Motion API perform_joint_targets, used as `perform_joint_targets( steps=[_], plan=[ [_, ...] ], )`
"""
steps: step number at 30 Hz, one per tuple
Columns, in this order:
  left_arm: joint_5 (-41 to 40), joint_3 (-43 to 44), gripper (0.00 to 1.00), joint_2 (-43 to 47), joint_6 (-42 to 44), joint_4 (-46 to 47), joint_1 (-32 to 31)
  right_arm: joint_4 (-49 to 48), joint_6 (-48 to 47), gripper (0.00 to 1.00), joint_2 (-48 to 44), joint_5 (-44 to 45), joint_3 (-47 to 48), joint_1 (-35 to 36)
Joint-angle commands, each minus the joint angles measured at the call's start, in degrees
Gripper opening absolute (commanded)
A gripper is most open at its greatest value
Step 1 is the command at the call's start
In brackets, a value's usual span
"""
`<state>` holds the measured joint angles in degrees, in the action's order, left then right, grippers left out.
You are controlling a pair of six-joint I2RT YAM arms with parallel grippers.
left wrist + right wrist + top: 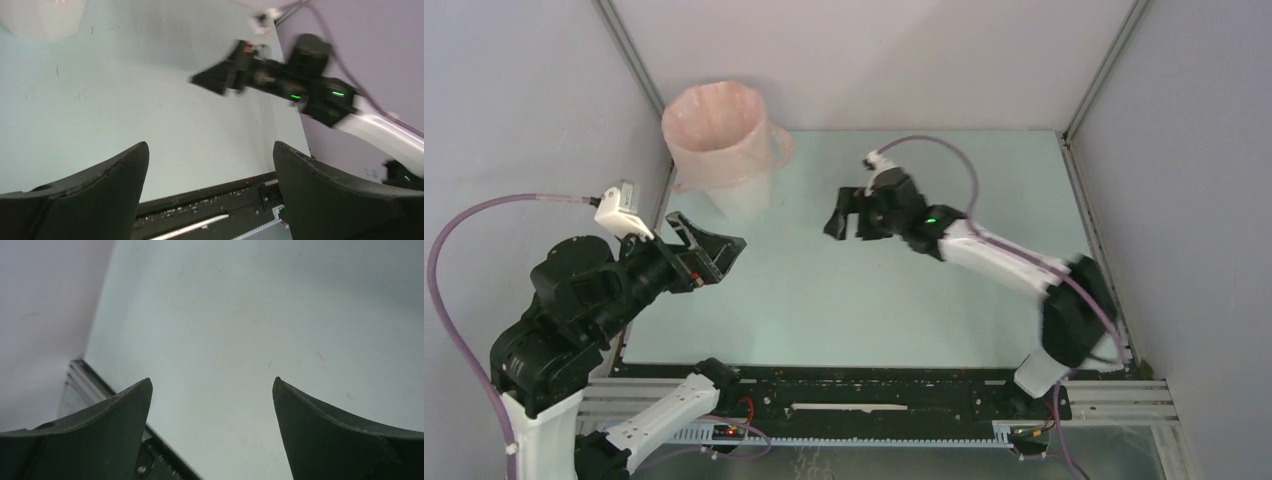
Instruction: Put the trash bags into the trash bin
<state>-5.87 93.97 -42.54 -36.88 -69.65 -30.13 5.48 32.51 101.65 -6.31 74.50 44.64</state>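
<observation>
The pale-pink trash bag [714, 118] lines the white trash bin [742, 195] at the back left of the table, its rim folded over the bin's top and a loop handle hanging at the right side. A corner of the bin shows in the left wrist view [42, 20]. My left gripper [709, 245] is open and empty, in front of the bin; its jaws stand wide apart [210, 155]. My right gripper [844, 222] is open and empty over the table's middle, right of the bin; its jaws stand wide apart [212, 390].
Pale green table top [844, 290] with grey enclosure walls on three sides. A black rail [864, 385] runs along the near edge. The right arm [300, 85] shows in the left wrist view. A purple cable loops above the right arm.
</observation>
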Motion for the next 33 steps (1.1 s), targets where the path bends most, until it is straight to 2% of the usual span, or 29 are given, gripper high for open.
perform_joint_targets(
  steps=[1,4,8,11,13,16,19,25,28,33],
  plan=[
    [-0.68,0.99,0.98,-2.53,3.76,8.44,0.24,29.29,-0.99,1.00,-22.99,6.20,-2.19,-1.67],
    [-2.37,5.70,0.99,-6.06,4.48,9.01,0.25,46.63,-0.45,1.00,-36.72,15.49,-2.08,-0.84],
    [-2.43,8.44,1.00,-8.60,5.32,13.13,0.25,59.21,2.14,1.00,-55.49,22.83,1.07,-1.18],
    [-3.72,8.74,1.00,-9.45,5.39,17.27,0.25,65.74,0.19,1.00,-63.91,21.45,7.67,-2.02],
    [-5.34,12.69,1.00,-11.34,6.96,17.50,0.27,71.48,0.27,1.00,-64.63,22.56,16.91,-2.14],
    [-8.03,24.89,1.00,-15.96,9.39,12.89,0.33,79.14,1.87,1.00,-61.52,25.82,31.52,-2.35],
    [-9.11,32.82,1.00,-18.41,10.76,10.24,0.33,80.46,-0.26,1.00,-57.91,26.62,42.99,-3.39],
    [-10.09,29.25,1.00,-13.95,8.98,14.82,0.33,76.51,-7.63,1.00,-50.65,20.82,57.57,-4.54],
    [-9.93,27.09,1.00,-11.90,7.05,16.47,0.33,72.05,-8.68,1.00,-50.01,18.44,58.81,-5.19],
    [-8.67,23.66,1.00,-10.15,2.07,18.29,0.33,66.23,-8.52,1.00,-53.13,19.09,51.98,-5.44]
  ],
)
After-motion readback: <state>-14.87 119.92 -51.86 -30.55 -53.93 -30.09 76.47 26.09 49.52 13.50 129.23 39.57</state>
